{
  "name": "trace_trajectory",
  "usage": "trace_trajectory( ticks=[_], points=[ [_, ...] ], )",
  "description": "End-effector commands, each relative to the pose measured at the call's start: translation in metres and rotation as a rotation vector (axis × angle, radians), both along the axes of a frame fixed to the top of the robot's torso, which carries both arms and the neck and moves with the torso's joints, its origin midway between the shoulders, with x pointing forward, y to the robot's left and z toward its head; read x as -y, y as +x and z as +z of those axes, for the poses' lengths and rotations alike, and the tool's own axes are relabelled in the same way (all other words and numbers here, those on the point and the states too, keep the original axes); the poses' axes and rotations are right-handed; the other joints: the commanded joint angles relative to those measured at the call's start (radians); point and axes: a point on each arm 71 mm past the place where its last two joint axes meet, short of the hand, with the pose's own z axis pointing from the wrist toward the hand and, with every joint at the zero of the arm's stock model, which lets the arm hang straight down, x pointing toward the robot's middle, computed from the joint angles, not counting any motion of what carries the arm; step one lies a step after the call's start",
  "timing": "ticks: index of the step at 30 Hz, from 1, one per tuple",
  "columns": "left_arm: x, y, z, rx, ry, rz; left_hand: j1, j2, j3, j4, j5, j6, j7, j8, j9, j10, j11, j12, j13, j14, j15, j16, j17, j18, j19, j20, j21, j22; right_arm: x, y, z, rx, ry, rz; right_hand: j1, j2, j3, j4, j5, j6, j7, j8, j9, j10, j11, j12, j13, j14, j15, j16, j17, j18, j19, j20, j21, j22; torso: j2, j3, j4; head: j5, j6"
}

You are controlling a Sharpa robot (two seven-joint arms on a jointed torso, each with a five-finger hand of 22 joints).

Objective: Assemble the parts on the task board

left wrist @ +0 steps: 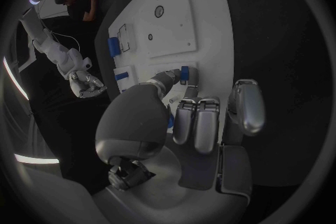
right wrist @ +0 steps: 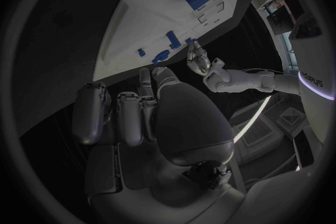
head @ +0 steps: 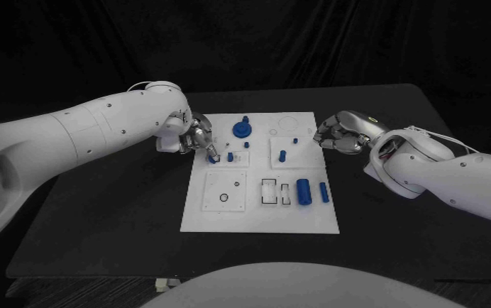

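**Operator:** Nearest you, what's at the front of the task board [head: 260, 224]?

**Observer:** You have a square plate with a ring mark at about 7 o'clock on the board, then a pair of black-rimmed slots at 6, then the big blue cylinder [head: 304, 191] and the thin blue rod [head: 323, 192] lying side by side at about 5 o'clock. Those two look loose to me, not yet fitted.

**Operator:** And the hands?

**Observer:** Your left hand [head: 196, 138] is at 10 o'clock of the board, its fingers reaching down to a small blue peg [head: 213, 157] at the board's left edge. The left wrist view shows a fingertip against that peg; I'd say it is pinched, being set in or lifted, but I can't tell which. Your right hand [head: 338, 131] hangs just off the board's right edge at 2 o'clock, fingers curled in, holding nothing.

**Operator:** Count the blue parts, left to right.

**Observer:** I make eight: the held peg, one small peg just beside it, the knobbed round piece [head: 241, 128] at 12 o'clock, a small peg just below it, two small pieces on the upper right plate, then the cylinder and the rod. Some may be too small to see.

**Operator:** Progress?

**Observer:** I'd judge you are partway: the upper pieces seem seated, while the front slots and ring plate stand unfilled.
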Motion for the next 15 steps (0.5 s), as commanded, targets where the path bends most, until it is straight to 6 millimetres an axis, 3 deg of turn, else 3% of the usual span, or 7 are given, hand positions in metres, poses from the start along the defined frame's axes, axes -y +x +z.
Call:
trace_trajectory(
  ticks=[1,15],
  points=[
    [0.002,0.003,0.003,0.077,-0.052,0.034,-0.002,0.001,0.018,-0.019,-0.003,-0.005,-0.007,0.007,0.003,0.102,-0.005,0.006,0.263,0.104,-0.008,0.007,0.263,0.015,0.004,-0.004,0.002,0.173,0.001,0.000,-0.002,-0.010,-0.007,-0.013,0.008,0.004,0.008,0.000,0.005,0.005,0.000,-0.001,0.001,0.033,-0.008,-0.003,-0.019,0.053,-0.006,-0.003,-0.001,0.015,0.004,0.009,-0.002,0.180,0.000,-0.0001,0.0000,0.000,0.000],
    [-0.008,-0.008,0.009,0.193,-0.093,0.114,-0.016,0.006,0.016,-0.006,-0.006,0.000,-0.012,0.017,0.010,0.102,-0.011,0.006,0.263,0.104,-0.014,0.007,0.263,0.011,0.020,-0.008,0.018,0.178,0.004,-0.001,-0.001,-0.007,-0.007,-0.023,0.007,0.003,0.009,-0.001,0.005,0.005,0.000,-0.001,0.002,0.032,-0.008,-0.004,-0.021,0.053,-0.006,-0.003,-0.001,0.016,0.004,0.009,-0.003,0.180,0.001,0.0000,-0.0002,-0.001,0.000]
  ],
)
